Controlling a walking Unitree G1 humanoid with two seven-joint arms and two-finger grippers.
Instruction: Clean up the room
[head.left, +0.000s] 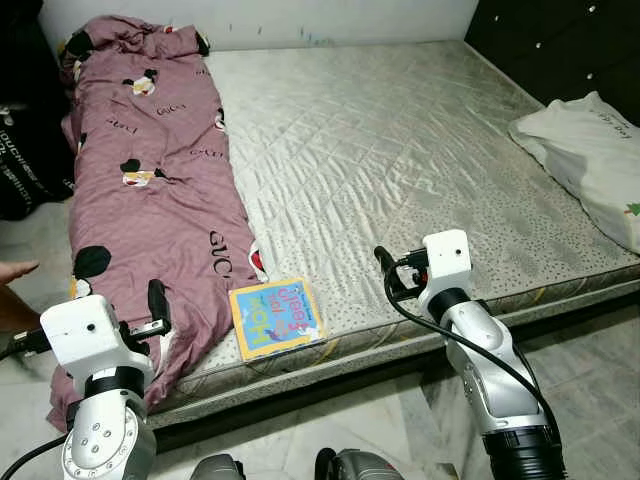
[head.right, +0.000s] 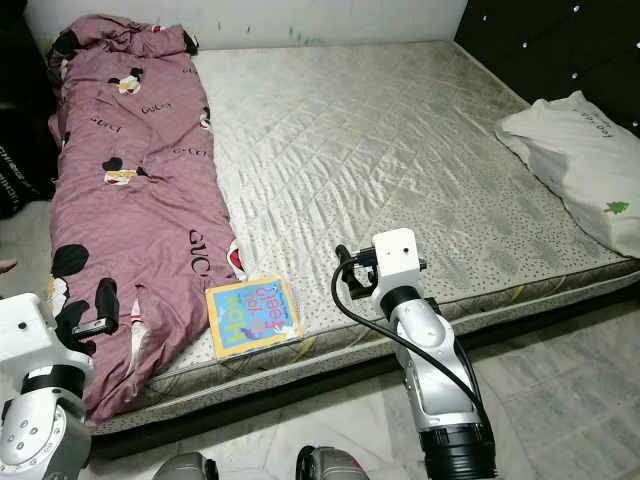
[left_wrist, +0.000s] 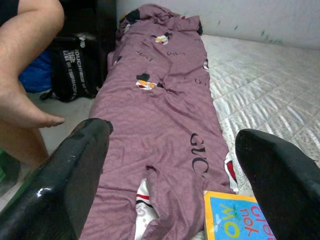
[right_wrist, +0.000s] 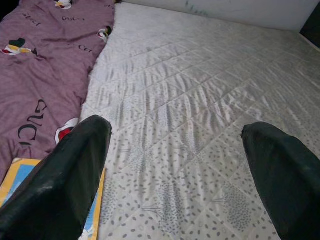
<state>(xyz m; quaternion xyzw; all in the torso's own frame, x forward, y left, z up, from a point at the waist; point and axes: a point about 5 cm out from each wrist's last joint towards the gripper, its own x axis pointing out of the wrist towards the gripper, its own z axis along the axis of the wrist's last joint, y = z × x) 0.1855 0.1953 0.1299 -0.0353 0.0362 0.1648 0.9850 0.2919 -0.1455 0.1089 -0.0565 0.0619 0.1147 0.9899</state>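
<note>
A purple printed blanket (head.left: 150, 180) lies lengthwise along the left side of a bare quilted mattress (head.left: 400, 150). A blue and yellow children's book (head.left: 275, 317) rests flat near the mattress's front edge, just right of the blanket. A white pillow (head.left: 590, 160) sits at the right edge. My left gripper (left_wrist: 172, 150) is open, well above the blanket's near end, with the book (left_wrist: 237, 220) beside it. My right gripper (right_wrist: 175, 145) is open above the mattress's front edge, to the right of the book (right_wrist: 20, 175), holding nothing.
A person sits at the left of the bed; a bare leg and foot (left_wrist: 22, 100) show. A black bag (head.left: 25, 150) sits on the floor beside the bed. Dark tufted furniture (head.left: 560, 40) stands at the back right. Tiled floor (head.left: 590, 360) lies before the bed.
</note>
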